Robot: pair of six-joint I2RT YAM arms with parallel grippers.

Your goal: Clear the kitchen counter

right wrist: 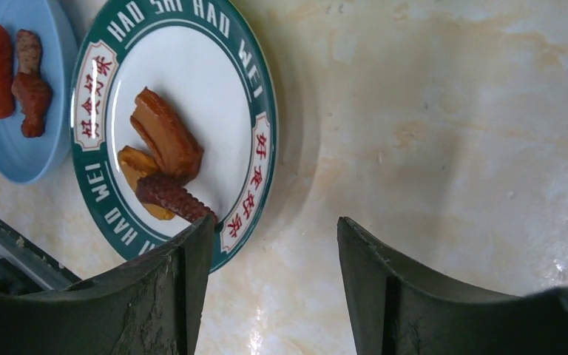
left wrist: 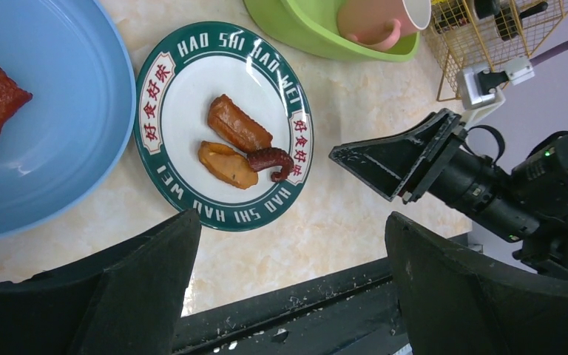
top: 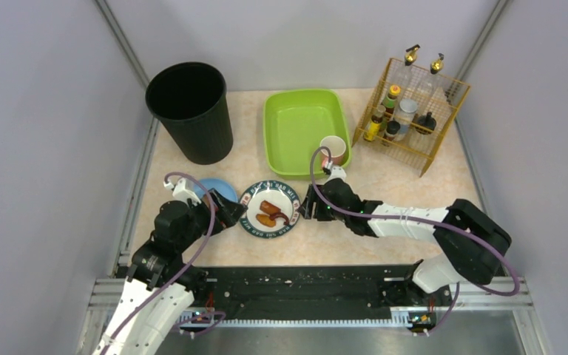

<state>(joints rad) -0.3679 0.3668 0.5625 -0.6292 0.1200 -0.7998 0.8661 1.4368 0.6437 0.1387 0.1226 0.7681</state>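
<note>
**A:** Where are things sitting right now?

**B:** I'm looking at the kitchen counter (top: pixel 399 192), which is filling the middle of the overhead view. A green-rimmed plate (left wrist: pixel 192 103) is lying on it low and centre, just beside a blue plate (left wrist: pixel 66 96) to its left, and both are carrying food

**A:** And the grippers?

**B:** The right gripper (right wrist: pixel 274 229) is hovering at the right edge of the green-rimmed plate, jaws apart and grasping nothing. In its own camera one finger is overlapping the rim at lower left and the other is hanging over bare stone. The left gripper (left wrist: pixel 290 222) is spread fully wide, released, waiting on the plate's left side

**A:** How are you approaching the pick?

**B:** I'm reading this as a rim pinch. I'm aiming to put one finger inside the rim and one outside, sinking until the outer one is almost brushing the stone, then closing gently. The meat pieces (right wrist: pixel 166 140) are lying close to that side, so I'm keeping the inner finger shallow and planning a level lift

**A:** Destination?

**B:** I'm guessing scraps are going into the black bin (top: pixel 192 111) at upper left and the plate into the green tub (top: pixel 296 126) at upper centre, where a pink cup (top: pixel 333 148) is already sitting
</note>
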